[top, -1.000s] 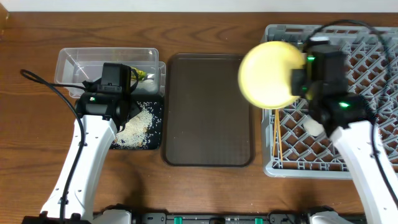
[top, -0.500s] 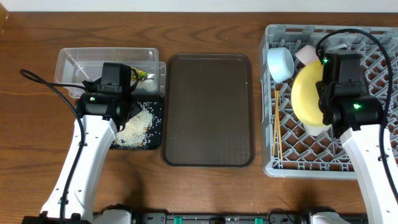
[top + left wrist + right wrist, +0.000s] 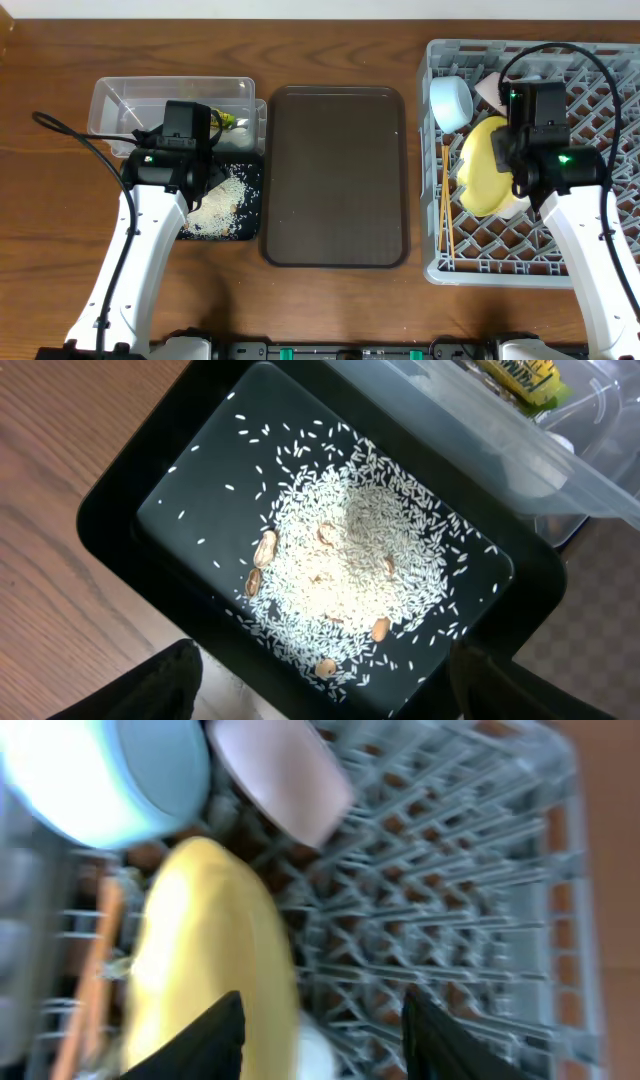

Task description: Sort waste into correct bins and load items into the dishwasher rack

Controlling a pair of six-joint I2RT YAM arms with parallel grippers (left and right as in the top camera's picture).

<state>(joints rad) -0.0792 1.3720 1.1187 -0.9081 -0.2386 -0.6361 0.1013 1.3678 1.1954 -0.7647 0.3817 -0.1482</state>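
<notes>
Overhead view of the sorting table: the right gripper (image 3: 325, 1040) hangs above the large square grey plastic dishwasher rack (image 3: 500, 272) at the right side of the wooden table (image 3: 40, 220). Its two dark fingers (image 3: 222, 1035) are parted with a clear gap and clamp nothing. The round yellow plate (image 3: 483, 170) stands tilted on edge among the rack's pegs, directly under that wrist. On the right wrist camera the plate sits just ahead of one finger with its rim reaching into the gap; blur hides whether they touch. A light blue bowl (image 3: 451, 102) and a pale pink bowl (image 3: 490, 88) lie in the rack's far corner beyond the plate. A pair of wooden chopsticks (image 3: 444, 215) lies along the rack's left wall. Across the dark brown rectangular serving tray (image 3: 335, 180), the left gripper (image 3: 335, 695) hovers with its jaws spread wide and empty. It hangs over the shallow black rectangular tray (image 3: 110, 530), where loose white rice grains (image 3: 350, 570) are heaped with a few tan peanuts (image 3: 265, 547). Touching that tray's far edge is the clear rectangular plastic tub (image 3: 520, 470), which holds the crinkled green-yellow snack wrapper (image 3: 520, 380).
</notes>
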